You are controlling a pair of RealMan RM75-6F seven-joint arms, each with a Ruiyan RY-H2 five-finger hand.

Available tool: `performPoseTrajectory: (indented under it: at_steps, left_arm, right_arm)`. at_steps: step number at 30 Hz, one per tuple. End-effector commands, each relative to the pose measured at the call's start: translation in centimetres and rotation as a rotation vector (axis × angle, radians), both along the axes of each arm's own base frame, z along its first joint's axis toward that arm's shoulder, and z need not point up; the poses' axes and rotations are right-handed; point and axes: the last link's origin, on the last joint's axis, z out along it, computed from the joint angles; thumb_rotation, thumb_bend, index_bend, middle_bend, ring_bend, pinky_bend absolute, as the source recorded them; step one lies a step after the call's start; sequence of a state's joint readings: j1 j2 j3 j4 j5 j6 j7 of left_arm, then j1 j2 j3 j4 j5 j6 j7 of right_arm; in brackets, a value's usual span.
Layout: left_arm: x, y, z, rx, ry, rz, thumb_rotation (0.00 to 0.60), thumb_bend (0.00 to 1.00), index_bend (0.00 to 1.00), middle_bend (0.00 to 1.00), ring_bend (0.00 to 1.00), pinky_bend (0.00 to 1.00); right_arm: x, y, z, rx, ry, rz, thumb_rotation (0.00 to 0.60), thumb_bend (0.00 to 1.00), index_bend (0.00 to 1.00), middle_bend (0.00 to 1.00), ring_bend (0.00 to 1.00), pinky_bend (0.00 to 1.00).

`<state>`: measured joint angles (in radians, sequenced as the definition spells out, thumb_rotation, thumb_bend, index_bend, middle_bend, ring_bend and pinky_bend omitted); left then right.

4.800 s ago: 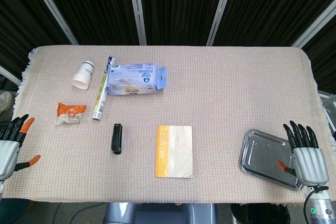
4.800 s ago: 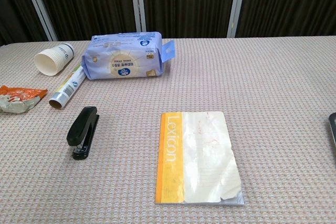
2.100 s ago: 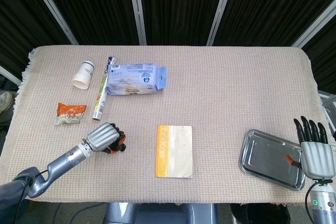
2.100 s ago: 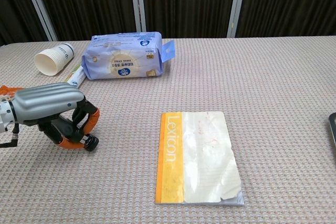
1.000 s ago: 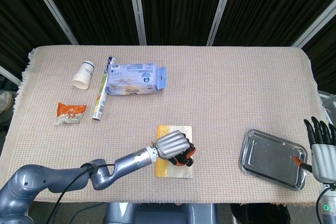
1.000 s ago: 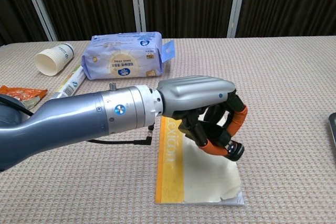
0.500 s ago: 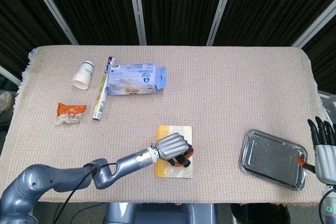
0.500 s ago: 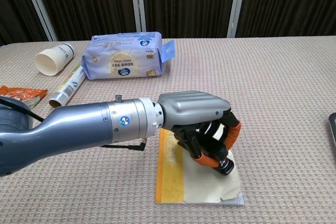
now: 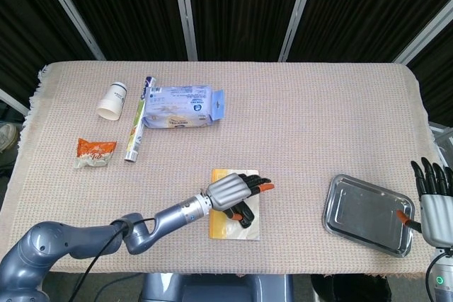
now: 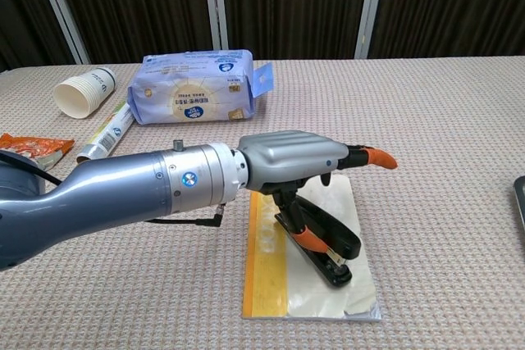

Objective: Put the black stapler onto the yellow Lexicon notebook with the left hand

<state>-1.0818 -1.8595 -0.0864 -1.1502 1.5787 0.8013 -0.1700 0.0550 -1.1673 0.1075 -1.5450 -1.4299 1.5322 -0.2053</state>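
The black stapler lies on the white cover of the yellow Lexicon notebook, pointing toward the near right corner. My left hand hovers just above it with the fingers stretched out flat. Its orange-tipped thumb lies along the stapler's left side. In the head view the same left hand covers part of the notebook, and the stapler shows just below the fingers. My right hand stands with fingers straight and apart at the table's right edge, holding nothing.
A metal tray sits just left of the right hand. At the far left are a blue tissue pack, a paper cup on its side, a tube and an orange snack packet.
The left hand carried the stapler from the left of the table to the notebook, lowered it, and has now spread its fingers. The stapler lies flat on the cover.
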Motion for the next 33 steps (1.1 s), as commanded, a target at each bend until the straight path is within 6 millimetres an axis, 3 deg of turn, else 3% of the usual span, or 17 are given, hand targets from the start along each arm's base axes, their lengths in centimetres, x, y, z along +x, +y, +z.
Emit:
performPoseTrajectory:
  at_steps: [1,7,9,12,15,19,25,33]
  left_arm:
    - [-0.2,0.4,1.2,0.026,-0.035,0.018,0.600,0.10,0.00,0.00,0.00,0.23]
    - [-2.0,0.6,5.2,0.037,-0.090,0.065,0.600,0.09,0.00,0.00,0.00,0.16]
    - [-4.6,0.5,7.6,0.057,-0.054,0.111,0.600,0.09,0.00,0.00,0.00,0.14]
    - [-10.3,-0.9,11.8,0.168,0.023,0.232,0.600,0.08,0.00,0.00,0.00,0.13]
    - [-16.0,-4.2,15.9,0.311,0.102,0.414,0.600,0.08,0.00,0.00,0.00,0.13]
    - [-20.0,-9.0,20.2,0.460,0.125,0.627,0.600,0.08,0.00,0.00,0.00,0.13]
    - [-23.8,-14.5,24.1,0.702,0.159,0.750,0.600,0.08,0.00,0.00,0.00,0.12]
    - [-24.4,-14.9,25.5,0.802,0.142,0.689,0.600,0.08,0.00,0.00,0.00,0.11]
  right_arm:
    - [0.0,0.0,-0.1,0.004,0.001,-0.001,0.600,0.00,0.00,0.00,0.00,0.00]
    - [0.1,0.0,-0.2,0.008,-0.001,0.003,0.600,0.00,0.00,0.00,0.00,0.00]
    - [0.1,0.0,-0.1,0.010,-0.009,0.008,0.600,0.00,0.00,0.00,0.00,0.00]
    - [-0.2,-0.2,-0.2,0.029,-0.011,0.003,0.600,0.00,0.00,0.00,0.00,0.00]
    - [-0.5,-0.5,-0.4,0.047,-0.015,-0.015,0.600,0.00,0.00,0.00,0.00,0.00]
    - [-0.2,-0.6,-0.5,0.060,-0.026,-0.006,0.600,0.00,0.00,0.00,0.00,0.00]
    - [0.4,-0.8,-1.3,0.095,-0.030,0.017,0.600,0.00,0.00,0.00,0.00,0.00]
    - [1.3,-0.8,-2.4,0.135,-0.023,0.038,0.600,0.00,0.00,0.00,0.00,0.00]
